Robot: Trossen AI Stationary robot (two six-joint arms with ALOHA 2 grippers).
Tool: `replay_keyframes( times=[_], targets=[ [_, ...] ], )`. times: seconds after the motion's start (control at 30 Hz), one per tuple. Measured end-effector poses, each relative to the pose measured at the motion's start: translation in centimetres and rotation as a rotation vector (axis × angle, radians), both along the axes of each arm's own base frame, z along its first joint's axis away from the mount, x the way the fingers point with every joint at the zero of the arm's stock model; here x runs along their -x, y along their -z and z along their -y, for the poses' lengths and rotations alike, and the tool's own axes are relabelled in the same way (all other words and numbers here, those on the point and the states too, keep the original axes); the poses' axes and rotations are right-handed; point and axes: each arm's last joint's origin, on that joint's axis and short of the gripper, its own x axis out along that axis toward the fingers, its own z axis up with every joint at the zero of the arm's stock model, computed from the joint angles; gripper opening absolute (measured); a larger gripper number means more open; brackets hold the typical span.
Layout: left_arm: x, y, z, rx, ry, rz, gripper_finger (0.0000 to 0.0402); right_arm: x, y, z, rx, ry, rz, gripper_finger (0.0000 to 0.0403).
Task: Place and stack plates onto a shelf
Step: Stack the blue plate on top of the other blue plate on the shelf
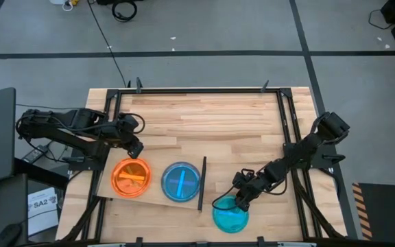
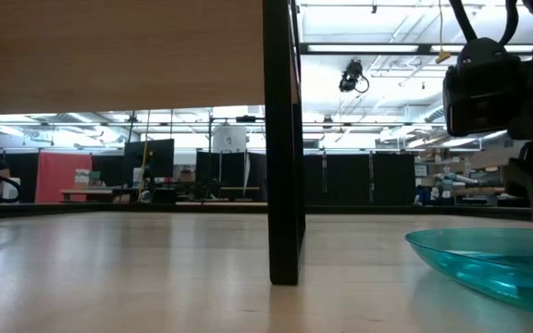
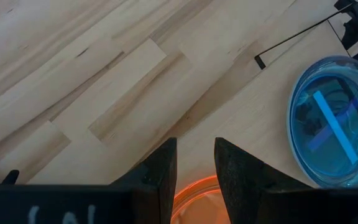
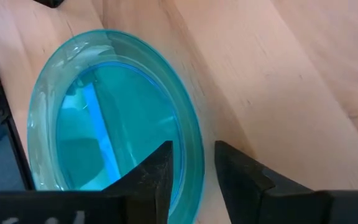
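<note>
Right at the near edge of the big plank-wood table [image 1: 204, 123] sits a round see-through teal plastic plate [image 1: 230, 216]. It lies on the bare table, just to the right of the shelf, not on it. The right gripper [image 1: 242, 200] is down at the far rim of this teal plate. Its two dark fingers [image 4: 160, 171] stand a little apart, one over the inside of the plate and one outside the rim. I cannot tell if they squeeze the rim or only sit around it.

A bit farther back is the flat pale plywood shelf [image 1: 158, 201] with its thin black upright strip [image 1: 201, 182] along the right edge. Two plates lie on the shelf side by side. The round see-through blue plastic plate [image 1: 181, 182] is next to the black strip. The round see-through orange plastic plate [image 1: 130, 178] is to its left, and the two are close together.

The left gripper [image 1: 134, 147] hangs just over the far rim of the orange plate. Its fingers [image 3: 160, 174] are a little apart with nothing between them.
</note>
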Motion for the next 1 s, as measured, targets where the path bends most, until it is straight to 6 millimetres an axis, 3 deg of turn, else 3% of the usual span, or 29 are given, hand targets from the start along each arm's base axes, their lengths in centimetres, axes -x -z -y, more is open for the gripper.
replay_keyframes(
  times=[0.5,1.0],
  targets=[
    [0.0,0.0,0.0,0.0,-0.001,0.0,0.0114,0.09,0.18,0.07,0.013,-0.008,-0.007,0.0026],
    [0.0,0.0,0.0,0.0,-0.002,0.0,0.0114,0.1,0.19,0.06,0.011,-0.01,-0.009,0.0013]
  ],
)
